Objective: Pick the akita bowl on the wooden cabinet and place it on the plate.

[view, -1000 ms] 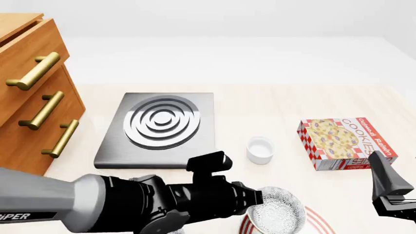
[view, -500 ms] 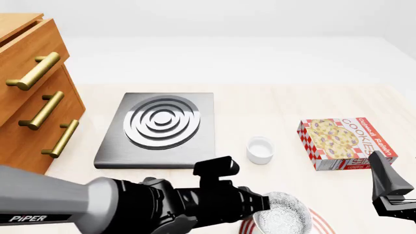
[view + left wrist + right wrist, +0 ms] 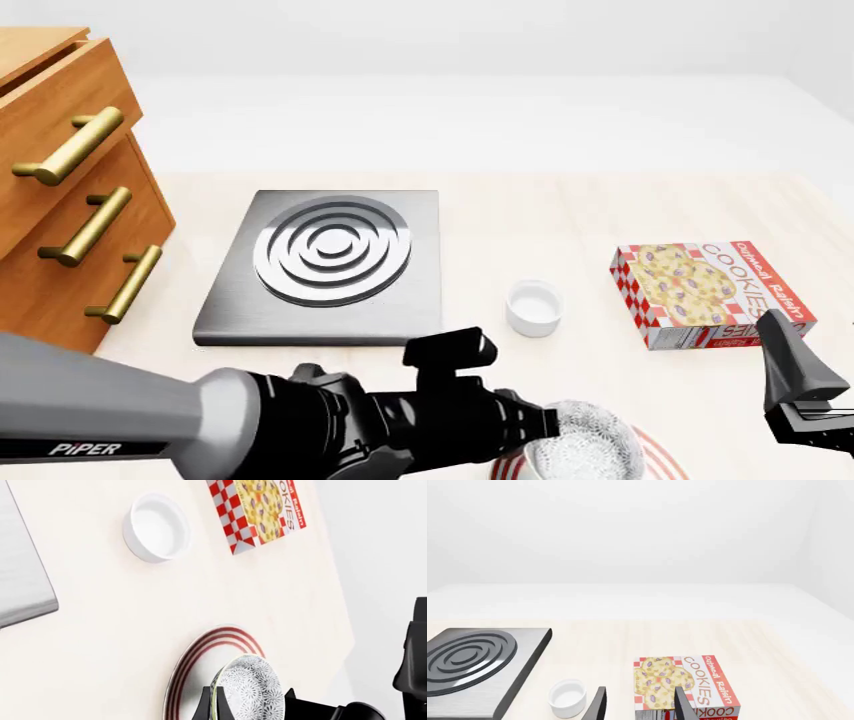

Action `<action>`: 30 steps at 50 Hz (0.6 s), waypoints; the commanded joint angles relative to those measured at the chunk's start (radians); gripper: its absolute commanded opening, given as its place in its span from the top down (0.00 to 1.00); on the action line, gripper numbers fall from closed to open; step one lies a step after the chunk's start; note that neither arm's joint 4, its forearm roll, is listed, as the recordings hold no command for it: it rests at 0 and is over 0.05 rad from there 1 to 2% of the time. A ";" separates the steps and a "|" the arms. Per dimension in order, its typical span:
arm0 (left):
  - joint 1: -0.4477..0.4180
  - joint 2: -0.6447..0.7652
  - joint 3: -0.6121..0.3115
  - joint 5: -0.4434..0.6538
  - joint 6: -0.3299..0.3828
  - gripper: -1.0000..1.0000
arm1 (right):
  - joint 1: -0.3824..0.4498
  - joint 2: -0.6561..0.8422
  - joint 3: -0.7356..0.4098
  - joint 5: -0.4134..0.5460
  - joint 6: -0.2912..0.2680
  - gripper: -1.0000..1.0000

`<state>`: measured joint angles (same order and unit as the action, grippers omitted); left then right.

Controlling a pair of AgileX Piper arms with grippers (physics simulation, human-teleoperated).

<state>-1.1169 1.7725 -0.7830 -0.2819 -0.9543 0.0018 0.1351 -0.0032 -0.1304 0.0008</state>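
My left jaws (image 3: 247,712) are clamped on the rim of the round grey-and-white speckled akita bowl (image 3: 251,690), holding it over the round white plate with thin red rings (image 3: 200,652) at the near edge of the pale wooden desk (image 3: 133,620); whether bowl and plate touch, I cannot tell. In the front view my left arm (image 3: 200,430) reads "PIPER" in white letters, and the bowl and the picture's bottom edge hide most of the plate (image 3: 654,455), leaving only some of the red rings on both sides of the bowl (image 3: 587,445).

The red-and-white checked box of cookies (image 3: 707,293) lies flat on the desk's right side; "COOKIES" reads on it, and the right wrist view adds "Oatmeal Raisin" on the box (image 3: 684,682). That view shows my right jaws (image 3: 639,705) apart, empty, aimed at the box.

The small plain white cup (image 3: 534,307) sits between the box and the square grey stove plate with silver rings (image 3: 334,260).

Only the front view shows the large orange-brown wooden cabinet with brass bar handles (image 3: 67,190), at far left. The left wrist view also shows the plate's rings curving beneath the bowl.
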 commanded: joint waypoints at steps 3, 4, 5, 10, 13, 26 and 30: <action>-0.008 0.014 -0.003 -0.019 -0.012 1.00 | 0.000 0.000 0.000 0.000 0.000 0.00; -0.007 0.015 -0.003 -0.019 -0.011 1.00 | 0.000 0.000 0.000 0.000 0.000 0.00; -0.008 0.016 -0.003 -0.021 -0.013 1.00 | 0.000 0.000 0.000 0.000 0.000 0.00; -0.009 0.026 -0.003 -0.028 -0.016 1.00 | 0.000 0.000 0.000 0.000 0.000 0.00; -0.008 0.030 -0.005 -0.030 -0.017 1.00 | 0.000 0.000 0.000 0.000 0.000 0.00; -0.002 0.038 -0.008 -0.032 -0.019 1.00 | 0.000 0.000 0.000 0.000 0.000 0.00; -0.003 0.041 -0.009 -0.033 -0.021 1.00 | 0.000 0.000 0.000 0.000 0.000 0.00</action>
<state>-1.1205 1.8090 -0.7859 -0.3082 -0.9711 0.0018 0.1351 -0.0032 -0.1304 0.0008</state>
